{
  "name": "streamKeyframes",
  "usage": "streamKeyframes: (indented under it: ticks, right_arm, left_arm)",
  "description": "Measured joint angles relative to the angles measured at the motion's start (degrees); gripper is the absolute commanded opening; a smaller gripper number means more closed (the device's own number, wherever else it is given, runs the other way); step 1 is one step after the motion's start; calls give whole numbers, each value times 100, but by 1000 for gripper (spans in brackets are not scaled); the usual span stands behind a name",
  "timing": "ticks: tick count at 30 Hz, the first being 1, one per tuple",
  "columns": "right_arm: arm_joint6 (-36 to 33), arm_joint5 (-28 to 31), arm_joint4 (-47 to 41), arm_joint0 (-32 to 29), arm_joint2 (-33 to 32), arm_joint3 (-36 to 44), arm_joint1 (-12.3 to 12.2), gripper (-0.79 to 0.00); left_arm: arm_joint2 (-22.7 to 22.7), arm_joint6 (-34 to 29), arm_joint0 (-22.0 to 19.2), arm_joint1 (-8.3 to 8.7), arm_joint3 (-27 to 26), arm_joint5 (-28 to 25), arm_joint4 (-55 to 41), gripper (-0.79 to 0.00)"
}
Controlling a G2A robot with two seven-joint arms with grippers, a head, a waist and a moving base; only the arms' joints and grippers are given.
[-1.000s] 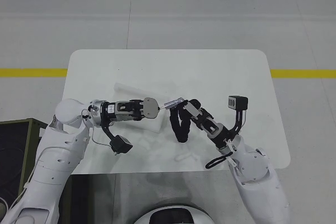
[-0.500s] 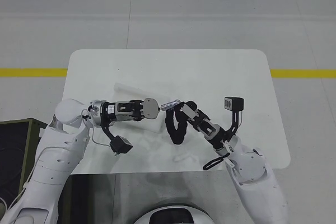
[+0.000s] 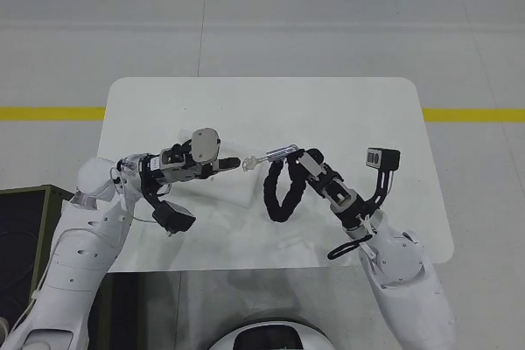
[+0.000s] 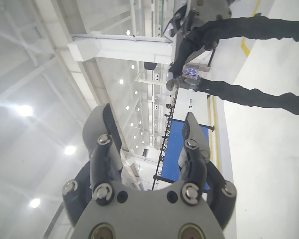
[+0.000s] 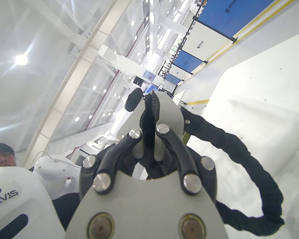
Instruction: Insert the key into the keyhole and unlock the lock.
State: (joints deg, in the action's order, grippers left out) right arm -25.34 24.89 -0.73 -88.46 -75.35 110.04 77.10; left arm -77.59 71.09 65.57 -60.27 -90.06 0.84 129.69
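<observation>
A white surface (image 3: 350, 114) in a bright hall, a yellow floor line (image 3: 44, 113) running behind it. Over its middle we see the right gripper (image 3: 299, 161) holding a black cable lock (image 3: 276, 194), its fingers (image 5: 164, 108) closed tight on the black sleeve next to the metal lock body (image 3: 282, 155). The key (image 3: 252, 161) juts from the end of the body toward the left gripper (image 4: 147, 112). That gripper's fingers (image 4: 112, 128) stand wide apart with nothing between them, just short of the key. The cable's loop curls back toward the robot's side of the surface.
</observation>
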Motion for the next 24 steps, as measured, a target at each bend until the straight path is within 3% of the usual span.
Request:
streamKeyframes:
  ticks: [9, 11, 12, 14, 16, 19, 21, 24]
  right_arm:
    - [67, -78, 16, -35, -52, 23, -8, -785]
    - [192, -158, 124, -74, -81, 65, -12, -785]
    - [245, -176, 152, -83, -82, 83, -12, -785]
    - [312, -182, 228, -96, -81, 144, -16, -785]
    - [348, -174, 323, -116, -87, 201, -21, -785]
    - [384, -188, 350, -131, -90, 258, -27, -785]
    - [395, -191, 348, -129, -90, 268, -30, -785]
    - [395, -191, 391, -133, -91, 266, -39, -785]
  left_arm:
    - [21, 30, 20, -3, 90, -198, -323, 0]
    - [-44, -291, 61, 23, 23, -585, -535, 0]
    - [-102, -456, 40, 46, -22, -931, -654, 0]
    - [-262, -658, -48, 105, -92, -2170, -1149, 0]
    - [-389, -905, -94, 181, -276, -3763, -1927, 0]
    - [-426, -2120, -51, 312, -521, -5389, -3666, 0]
    - [-173, -2782, 2, 446, -465, -5847, -4858, 0]
    - [406, -3562, -118, 775, -367, -5900, -6790, 0]
